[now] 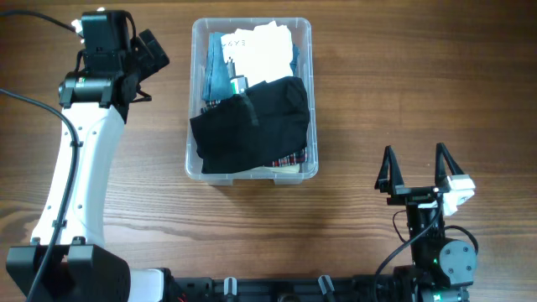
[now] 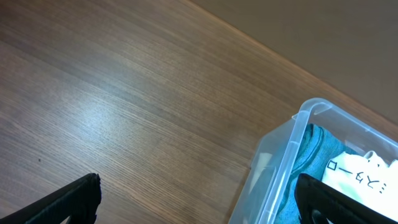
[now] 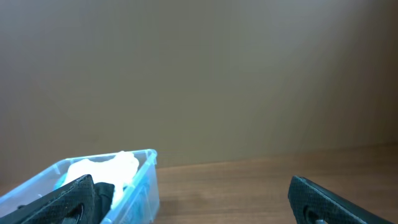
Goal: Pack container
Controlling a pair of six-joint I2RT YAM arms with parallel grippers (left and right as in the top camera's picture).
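We see the container (image 1: 252,23) sitting on the wooden table (image 1: 419,67), near the far side and about in the middle. It is a clear plastic tub, and it is full of clothes. A black piece of clothing (image 1: 252,126) lies on top and covers the near half. Behind it we see a white cloth with writing on it (image 1: 256,46) and a blue-green cloth (image 1: 220,71). A small checked bit (image 1: 289,159) peeks out at the near edge.

Our left gripper (image 2: 198,180) hangs over bare table just beside the tub's far left corner. Its fingers are spread wide and it has nothing in them. Our right gripper (image 1: 414,151) is low on the right, well apart from the tub. It is wide open too, with nothing in it.

We see no loose clothes on the table. So we think the packing is nearly done, or done.

If there is one more thing to do, we think it is to push the black piece down so it sits flat inside the walls. The left gripper is closest for that. It would have to go over the rim and come down softly, so that the tub does not slide.
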